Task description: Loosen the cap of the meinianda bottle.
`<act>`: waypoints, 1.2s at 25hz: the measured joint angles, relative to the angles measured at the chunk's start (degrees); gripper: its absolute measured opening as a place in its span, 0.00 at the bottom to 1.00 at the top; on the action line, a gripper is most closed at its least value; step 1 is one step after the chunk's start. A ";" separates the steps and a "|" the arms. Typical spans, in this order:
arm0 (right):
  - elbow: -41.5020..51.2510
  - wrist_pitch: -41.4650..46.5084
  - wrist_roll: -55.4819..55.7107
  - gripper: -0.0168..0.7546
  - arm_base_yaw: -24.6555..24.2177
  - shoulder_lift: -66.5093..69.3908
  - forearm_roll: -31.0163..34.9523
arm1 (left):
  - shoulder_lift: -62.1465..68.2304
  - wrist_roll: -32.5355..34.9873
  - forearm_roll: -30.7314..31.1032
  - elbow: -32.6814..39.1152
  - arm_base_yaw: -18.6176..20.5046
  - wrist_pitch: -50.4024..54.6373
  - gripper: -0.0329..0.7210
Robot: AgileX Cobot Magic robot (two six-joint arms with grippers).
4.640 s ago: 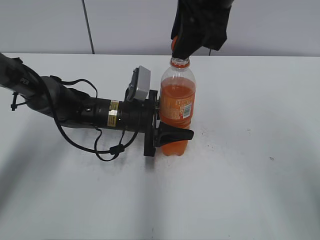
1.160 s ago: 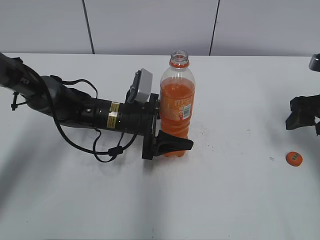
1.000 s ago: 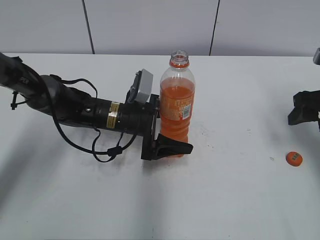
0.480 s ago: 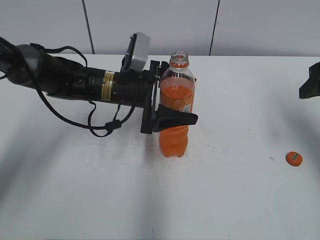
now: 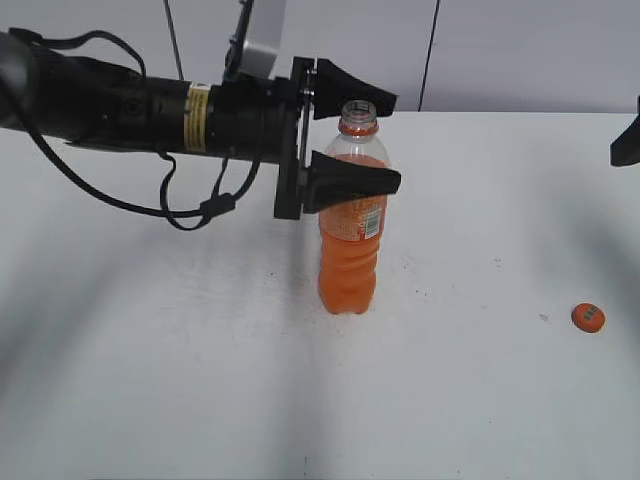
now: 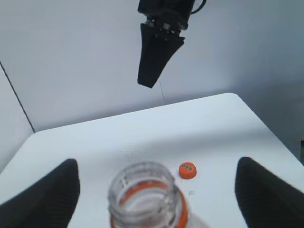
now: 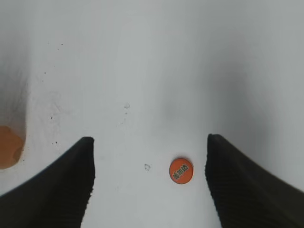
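Note:
The meinianda bottle (image 5: pixel 350 250) stands upright mid-table, its neck open and capless; its mouth fills the bottom of the left wrist view (image 6: pixel 142 194). The orange cap (image 5: pixel 589 317) lies on the table far to the right, also in the left wrist view (image 6: pixel 187 170) and the right wrist view (image 7: pixel 180 170). My left gripper (image 5: pixel 397 140) is open, jaws wide apart on either side of the bottle's neck and shoulder (image 6: pixel 156 190). My right gripper (image 7: pixel 149 180) is open and empty, high above the cap, barely in the exterior view (image 5: pixel 626 142).
The left arm (image 5: pixel 120 100) with its loose cable stretches in from the left at neck height. A grey panelled wall (image 5: pixel 520 50) backs the table. The bottle's base shows as an orange patch at the right wrist view's left edge (image 7: pixel 8 147).
My left gripper has risen from the bottle's lower body to neck height and its jaws stand wider. My right gripper has moved down and further right, away from the bottle.

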 joint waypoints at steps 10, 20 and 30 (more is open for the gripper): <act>-4.92 6.31 0.74 0.73 0.00 -1.70 0.05 | -11.71 -5.92 1.01 0.00 1.31 -0.05 0.83; -6.01 16.08 0.87 0.73 0.00 -4.61 0.05 | -26.11 -37.24 20.11 0.05 1.32 25.98 0.83; -6.06 22.69 0.98 0.73 0.00 -5.12 0.06 | -26.68 -47.07 21.18 4.59 1.97 65.30 0.83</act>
